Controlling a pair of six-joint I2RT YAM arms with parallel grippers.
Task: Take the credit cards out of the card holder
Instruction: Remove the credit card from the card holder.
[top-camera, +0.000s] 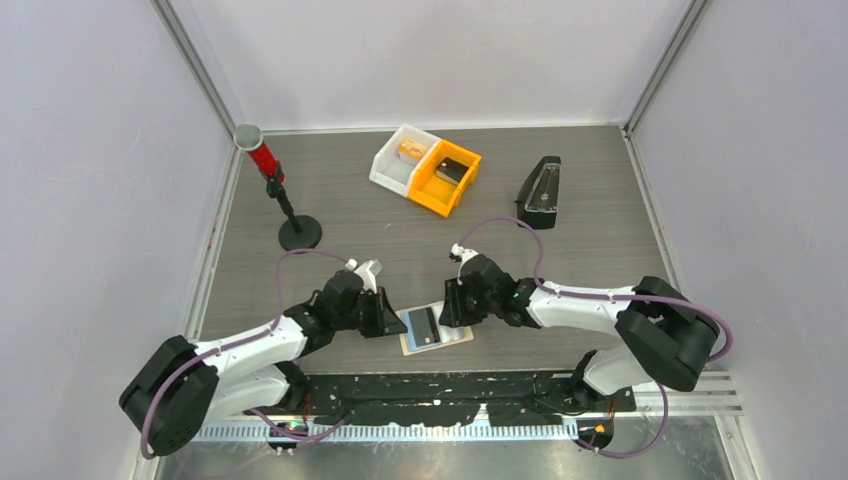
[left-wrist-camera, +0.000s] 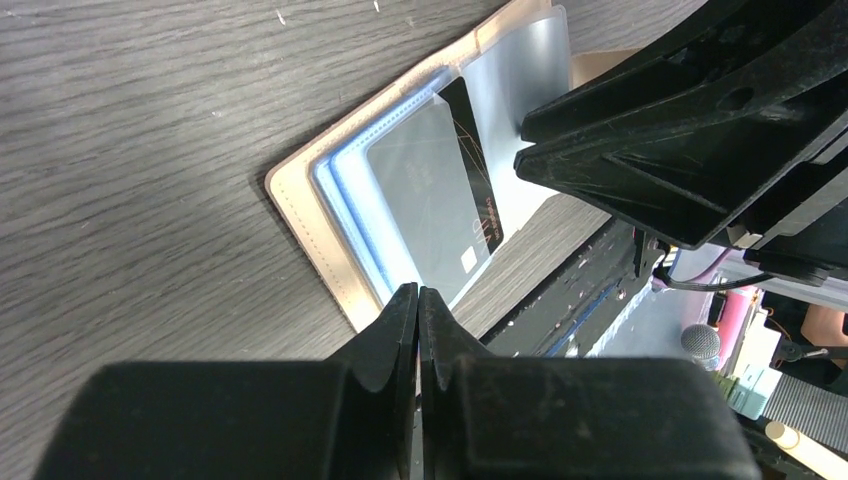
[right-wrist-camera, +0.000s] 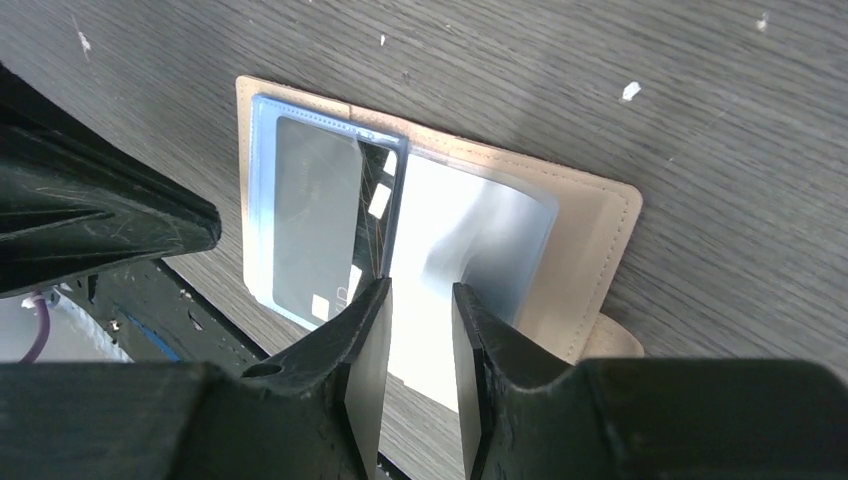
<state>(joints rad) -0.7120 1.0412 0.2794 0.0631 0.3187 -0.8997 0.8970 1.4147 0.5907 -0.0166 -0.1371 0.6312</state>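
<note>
Tan card holder (right-wrist-camera: 590, 230) lies open; left gripper (left-wrist-camera: 418, 292) closed tight at its left edge, right gripper (right-wrist-camera: 420, 295) narrowly parted over its right side; best pinch one grey card (right-wrist-camera: 310, 210) alone.

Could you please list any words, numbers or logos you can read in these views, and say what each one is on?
No text can be read in any view.
Dark card in the card holder: fine gold print along one edge, too small and blurred to read.
</note>
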